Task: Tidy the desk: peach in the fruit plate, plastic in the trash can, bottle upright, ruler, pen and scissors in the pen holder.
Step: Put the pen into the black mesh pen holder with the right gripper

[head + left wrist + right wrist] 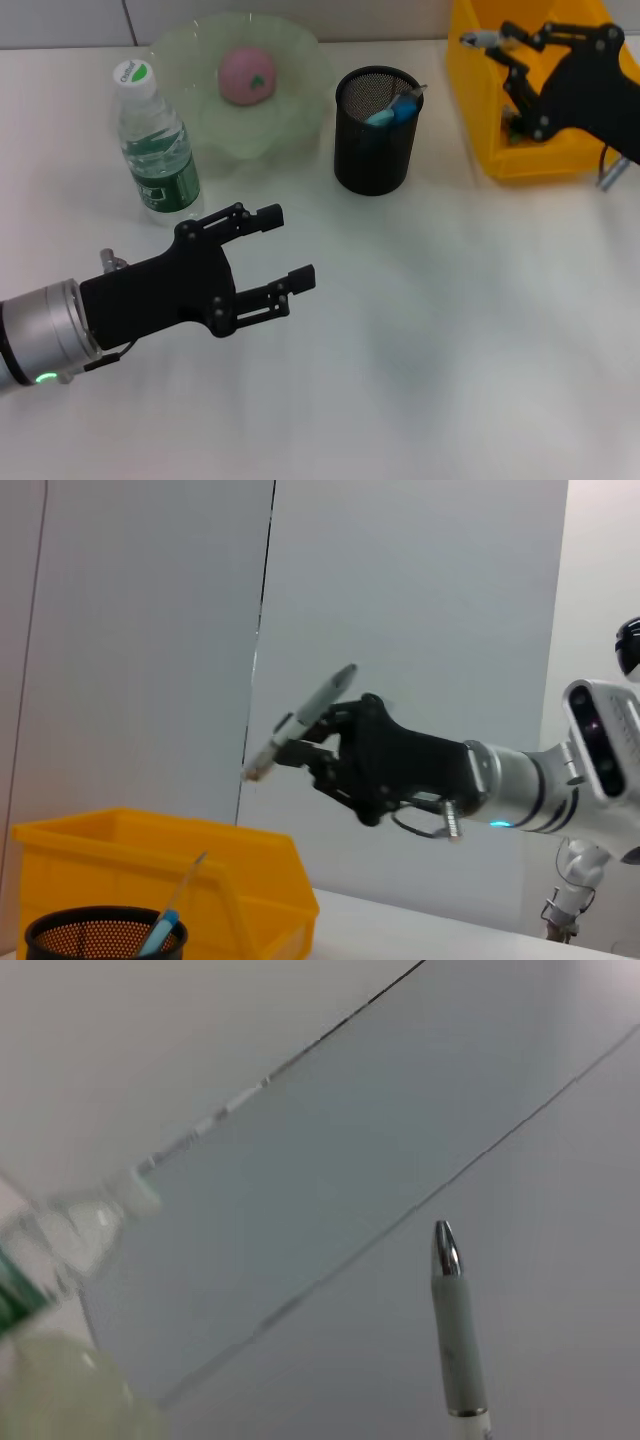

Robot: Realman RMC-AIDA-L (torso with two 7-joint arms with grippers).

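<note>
My right gripper [508,38] hangs above the yellow trash can [480,120], shut on a grey-white pen [482,39] whose tip points toward the black mesh pen holder [375,130]. In the left wrist view the same gripper [312,742] holds the pen [300,718] high over the bin [150,865]. Blue-handled items [393,108] stand in the holder. The pink peach [247,75] lies in the green fruit plate [300,110]. The bottle [155,150] stands upright. My left gripper [290,247] hovers open and empty in front of the bottle. Some plastic shows.
The trash can stands at the back right, close beside the pen holder. A wall rises behind the desk. White desk surface [450,330] stretches across the front and right.
</note>
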